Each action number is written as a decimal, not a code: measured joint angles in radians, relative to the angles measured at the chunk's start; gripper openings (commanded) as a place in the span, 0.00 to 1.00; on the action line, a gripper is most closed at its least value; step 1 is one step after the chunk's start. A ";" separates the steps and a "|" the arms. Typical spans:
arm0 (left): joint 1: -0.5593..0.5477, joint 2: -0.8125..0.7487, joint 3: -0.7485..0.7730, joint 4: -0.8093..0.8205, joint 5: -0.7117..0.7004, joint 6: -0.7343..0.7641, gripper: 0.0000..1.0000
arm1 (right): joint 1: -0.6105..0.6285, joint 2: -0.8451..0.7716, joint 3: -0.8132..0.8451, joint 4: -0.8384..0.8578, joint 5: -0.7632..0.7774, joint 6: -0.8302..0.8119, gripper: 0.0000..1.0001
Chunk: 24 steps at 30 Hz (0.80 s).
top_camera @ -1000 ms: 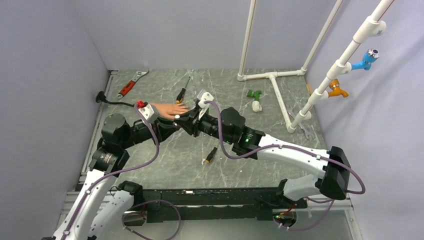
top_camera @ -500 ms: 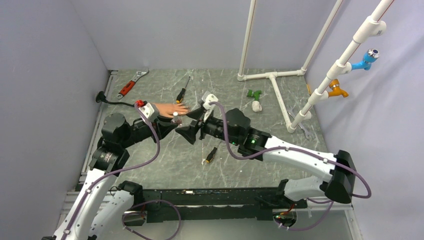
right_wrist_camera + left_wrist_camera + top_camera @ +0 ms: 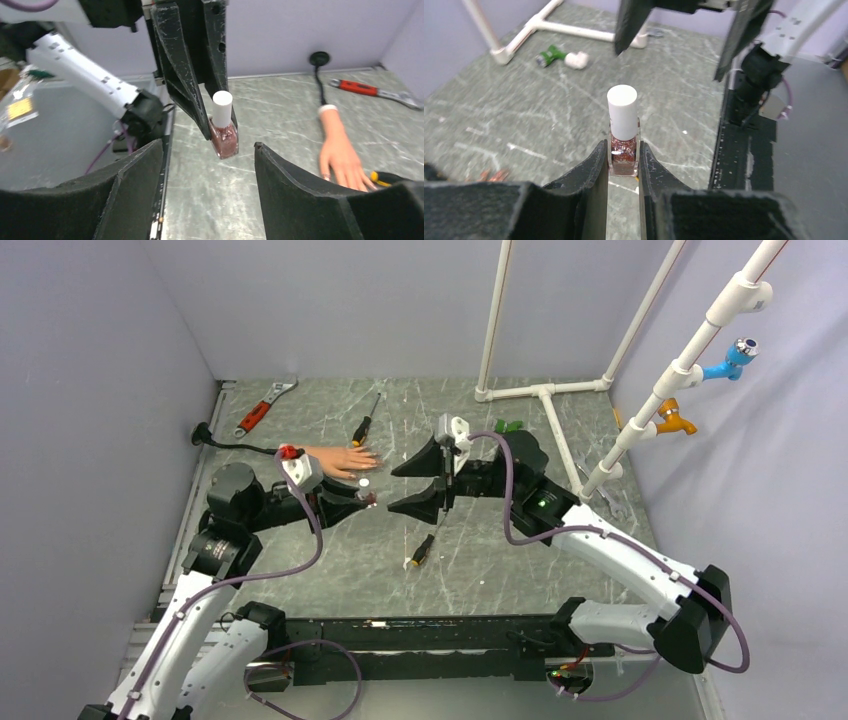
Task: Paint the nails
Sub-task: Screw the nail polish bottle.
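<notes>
Where walls enclose marbled tabletop, rubber hand lies.

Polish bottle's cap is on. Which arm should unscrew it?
Probably the right. The right gripper is open, empty and facing the white cap, while the left gripper is shut on the polish bottle.

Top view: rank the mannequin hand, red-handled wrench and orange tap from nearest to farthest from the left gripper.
1. mannequin hand, just beyond the left gripper.
2. red-handled wrench, far-left corner.
3. orange tap, on the right-hand pipe.
</notes>
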State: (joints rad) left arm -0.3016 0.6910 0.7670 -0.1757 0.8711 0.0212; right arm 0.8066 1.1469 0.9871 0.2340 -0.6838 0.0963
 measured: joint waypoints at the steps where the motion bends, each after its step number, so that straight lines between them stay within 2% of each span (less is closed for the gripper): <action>1: -0.007 0.000 0.000 0.007 0.029 0.001 0.00 | -0.005 0.009 0.005 -0.002 -0.035 0.000 0.67; 5: -0.029 0.000 0.000 0.025 0.110 0.002 0.00 | -0.011 0.090 0.087 -0.024 -0.184 -0.006 0.67; 8: -0.037 0.001 0.000 0.031 0.148 0.002 0.00 | -0.011 0.126 0.117 -0.029 -0.241 -0.011 0.67; 13: -0.048 0.000 0.000 0.032 0.163 0.006 0.00 | -0.011 0.151 0.141 -0.032 -0.283 -0.011 0.56; 24: -0.063 0.000 0.000 0.029 0.163 0.021 0.00 | -0.011 0.199 0.158 -0.026 -0.312 0.000 0.48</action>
State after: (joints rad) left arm -0.3645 0.6910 0.7670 -0.1471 1.0336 0.0418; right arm 0.7959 1.3457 1.1454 0.2081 -0.9958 0.0963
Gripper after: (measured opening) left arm 0.246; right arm 0.503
